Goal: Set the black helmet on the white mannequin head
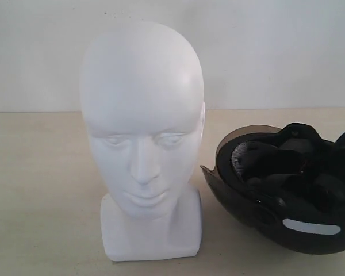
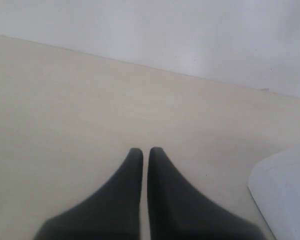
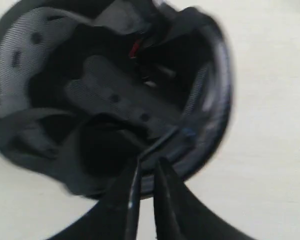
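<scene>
The white mannequin head [image 1: 142, 138] stands upright on its blocky neck base, left of centre, facing the camera. To its right the black helmet [image 1: 287, 190] lies upside down on the table, padded inside up, its smoky visor toward the head. Neither gripper shows in the exterior view. My right gripper [image 3: 148, 162] hovers at the rim of the helmet [image 3: 110, 90], its fingers almost together with only a thin gap and nothing clearly between them; the view is blurred. Over bare table, my left gripper [image 2: 142, 150] is shut on nothing.
The pale tabletop [image 1: 40, 190] runs back to a white wall [image 1: 276, 52]. The helmet runs past the right edge of the exterior view. A white corner [image 2: 285, 195] shows beside my left gripper; I cannot tell what it is.
</scene>
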